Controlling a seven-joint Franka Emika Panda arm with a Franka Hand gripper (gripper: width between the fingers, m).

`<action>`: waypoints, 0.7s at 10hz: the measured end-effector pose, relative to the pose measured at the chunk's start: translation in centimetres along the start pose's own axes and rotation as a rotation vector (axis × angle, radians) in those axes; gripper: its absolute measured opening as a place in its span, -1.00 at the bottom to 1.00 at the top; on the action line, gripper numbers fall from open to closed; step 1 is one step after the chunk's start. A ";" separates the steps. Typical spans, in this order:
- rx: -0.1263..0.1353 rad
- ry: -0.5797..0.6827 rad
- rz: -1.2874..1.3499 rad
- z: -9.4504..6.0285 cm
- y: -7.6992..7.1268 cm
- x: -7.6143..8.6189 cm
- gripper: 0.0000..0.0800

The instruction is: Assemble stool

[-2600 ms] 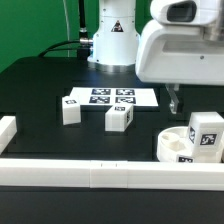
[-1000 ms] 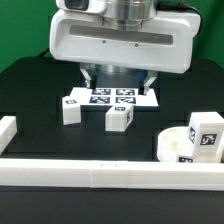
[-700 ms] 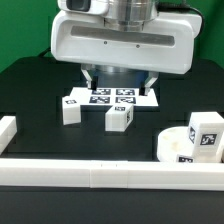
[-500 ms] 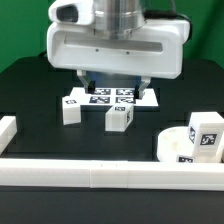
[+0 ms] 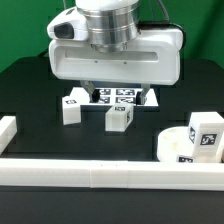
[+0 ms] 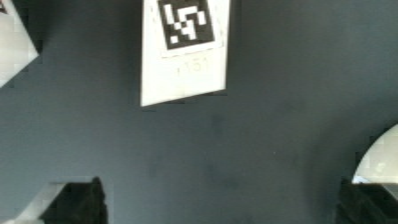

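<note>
My gripper hangs open over the middle of the black table, in front of the marker board, with nothing between its fingers. Two white tagged legs stand behind it: one toward the exterior view's left and one in the middle. The round seat lies at the front right, and a third leg stands on it. In the wrist view a tagged leg lies ahead of the open gripper. Only bare dark table shows between the fingertips.
The marker board lies behind the legs, partly hidden by my hand. A long white bar runs along the front edge, and another stands at the left. White shapes sit at the wrist view's edges.
My hand has swung from the right side to the middle of the table, then sunk a little and drifted left. The jaws stayed open. No part has moved.
</note>
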State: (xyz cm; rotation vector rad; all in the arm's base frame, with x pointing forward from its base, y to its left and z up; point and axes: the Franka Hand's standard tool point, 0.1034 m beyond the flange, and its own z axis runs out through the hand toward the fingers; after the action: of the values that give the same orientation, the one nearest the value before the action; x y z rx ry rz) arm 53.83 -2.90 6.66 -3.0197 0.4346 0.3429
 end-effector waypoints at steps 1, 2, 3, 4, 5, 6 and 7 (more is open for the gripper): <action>0.003 -0.001 0.002 0.1 0.1 0.0 0.62; 0.056 -0.012 0.015 0.5 0.8 -0.3 0.62; 0.078 -0.023 0.038 1.1 2.0 -0.5 0.62; 0.078 -0.028 0.032 1.5 2.5 -0.6 0.62; 0.077 -0.028 0.022 1.8 2.7 -0.7 0.62; 0.079 -0.046 0.022 1.8 2.6 -0.9 0.62; 0.079 -0.046 0.022 1.8 2.6 -0.9 0.62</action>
State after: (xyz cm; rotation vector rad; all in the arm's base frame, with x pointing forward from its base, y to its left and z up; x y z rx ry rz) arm 51.88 -4.95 5.04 -2.9265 0.4663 0.3864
